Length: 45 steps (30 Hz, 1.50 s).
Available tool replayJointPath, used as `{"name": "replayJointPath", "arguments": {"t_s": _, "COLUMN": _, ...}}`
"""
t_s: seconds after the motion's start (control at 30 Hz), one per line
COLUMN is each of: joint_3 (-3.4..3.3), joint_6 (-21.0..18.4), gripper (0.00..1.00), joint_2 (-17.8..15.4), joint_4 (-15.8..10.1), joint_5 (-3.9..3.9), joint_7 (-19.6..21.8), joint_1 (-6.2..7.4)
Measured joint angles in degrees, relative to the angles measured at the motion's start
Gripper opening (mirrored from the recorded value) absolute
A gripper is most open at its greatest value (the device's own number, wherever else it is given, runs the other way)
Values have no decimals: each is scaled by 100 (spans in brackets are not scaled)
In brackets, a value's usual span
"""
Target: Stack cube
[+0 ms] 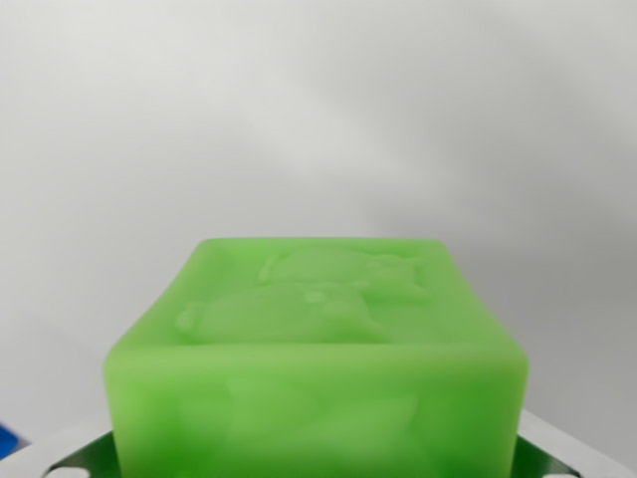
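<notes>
One cube (pixel 317 349) fills the lower half of my wrist view, and it blocks most of what I need. It is translucent green with a raised relief moulded into its top face; I can't make out what the figure is. Its bottom edge runs off the frame, so I can't see what it sits on or whether anything is beneath it.

Past the lower corners I get slivers of pale grey structure (pixel 572 443), one at the wrist view's left and one at the right, with dark green patches and small white spots beside them. That may be part of the gripper, but too little shows for me to say so. A tiny blue scrap (pixel 5 440) sits at the far left edge, cut off and unreadable.

Behind the cube is plain, blurred grey-white surface (pixel 318 110) with soft shadows, no edges to fix on.

Arm pose: none of it shows. From this camera I only know it looks across the cube's top from very close.

Fingers: I see none, so I cannot tell whether they are spread, closed, or clamping the cube. Cube is centred, low in frame, near face toward the lens.
</notes>
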Motion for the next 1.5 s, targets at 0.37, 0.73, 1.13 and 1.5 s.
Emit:
{"name": "replayJointPath", "arguments": {"t_s": 0.37, "joint_3": -13, "joint_6": 167, "gripper": 0, "joint_2": -272, "joint_4": -431, "joint_5": 0, "joint_7": 387, "joint_1": 68}}
{"name": "replayJointPath", "arguments": {"t_s": 0.73, "joint_3": -16, "joint_6": 327, "gripper": 0, "joint_2": -540, "joint_4": -862, "joint_5": 0, "joint_7": 797, "joint_1": 132}}
{"name": "replayJointPath", "arguments": {"t_s": 1.13, "joint_3": -16, "joint_6": 509, "gripper": 0, "joint_2": -839, "joint_4": -1344, "joint_5": 0, "joint_7": 1280, "joint_1": 210}}
{"name": "replayJointPath", "arguments": {"t_s": 1.5, "joint_3": -16, "joint_6": 654, "gripper": 0, "joint_2": -1081, "joint_4": -1730, "joint_5": 0, "joint_7": 1684, "joint_1": 276}}
